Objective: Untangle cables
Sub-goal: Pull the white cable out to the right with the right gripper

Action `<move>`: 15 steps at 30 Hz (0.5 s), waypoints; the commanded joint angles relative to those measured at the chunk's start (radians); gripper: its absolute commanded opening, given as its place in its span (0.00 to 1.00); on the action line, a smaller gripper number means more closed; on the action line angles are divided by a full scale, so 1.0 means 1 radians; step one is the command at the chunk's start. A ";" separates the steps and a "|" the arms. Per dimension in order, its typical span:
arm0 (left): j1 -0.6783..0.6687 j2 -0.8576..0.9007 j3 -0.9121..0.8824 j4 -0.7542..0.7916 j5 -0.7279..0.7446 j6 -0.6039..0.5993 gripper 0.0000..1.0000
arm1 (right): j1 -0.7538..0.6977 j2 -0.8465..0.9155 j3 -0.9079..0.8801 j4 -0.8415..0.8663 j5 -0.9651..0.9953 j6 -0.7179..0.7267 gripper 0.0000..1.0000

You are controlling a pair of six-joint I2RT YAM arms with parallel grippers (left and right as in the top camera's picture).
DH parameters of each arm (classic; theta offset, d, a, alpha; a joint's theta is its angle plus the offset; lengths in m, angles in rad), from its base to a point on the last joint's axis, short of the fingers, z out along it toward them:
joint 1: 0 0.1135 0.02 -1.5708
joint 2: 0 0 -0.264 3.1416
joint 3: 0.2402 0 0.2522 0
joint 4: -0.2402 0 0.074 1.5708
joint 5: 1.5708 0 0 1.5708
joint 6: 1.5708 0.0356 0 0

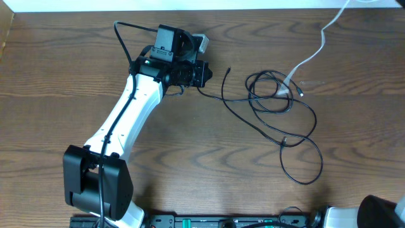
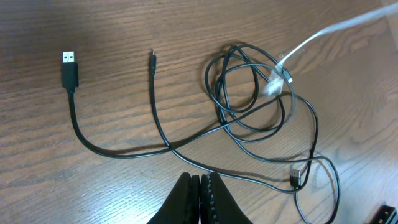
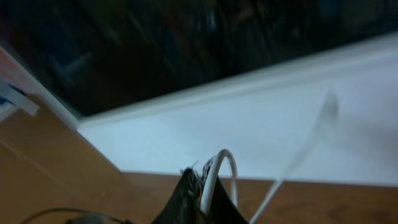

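Left gripper (image 2: 199,182): your fingers are pressed together with nothing visible between them, well above the wooden table (image 2: 50,162).
Nearest strand: one of the black cables (image 2: 242,176) crosses beyond your fingertips and is apart from them, so it is not gripped.
Loose ends: the USB plug (image 2: 69,70) and the thin pin plug (image 2: 151,57) lie free to one side, well apart from the knot.
Knot (image 2: 222,115): several black loops are stacked and crossing, and a small plug (image 2: 297,178) sits at the near edge of them.
White cable (image 2: 323,31): it comes in from the far side, and its plug end lies inside the black loops.
Right gripper (image 3: 202,186): it is beyond the overhead camera's frame. The blurred wrist view shows the fingers closed on the white cable, with a loop of it standing above the tips.
Risk, tightening: if you pull the white cable now, its plug could catch a black loop and cinch the knot.
Risk, dragging: nothing pins the bundle, so a pull may slide all of it across the table.
Risk, left side: with the fingers closed you can only shove the strand, so open them before you descend.
Risk, slip: the thin white cord could slide out of the right fingers under tension.
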 commanded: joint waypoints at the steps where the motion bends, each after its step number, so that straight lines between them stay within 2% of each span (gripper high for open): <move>1: 0.003 -0.020 0.002 -0.003 -0.010 0.013 0.08 | -0.005 -0.004 0.043 -0.063 0.064 0.012 0.01; 6: 0.003 -0.020 0.002 -0.002 -0.010 0.013 0.08 | -0.009 -0.002 0.045 -0.038 0.118 0.020 0.01; 9: 0.003 -0.020 0.002 -0.002 -0.009 0.013 0.08 | -0.037 -0.002 0.071 -0.028 0.264 0.016 0.01; 15: 0.003 -0.020 0.002 -0.001 -0.010 0.013 0.08 | -0.071 0.038 0.070 -0.089 0.426 -0.088 0.01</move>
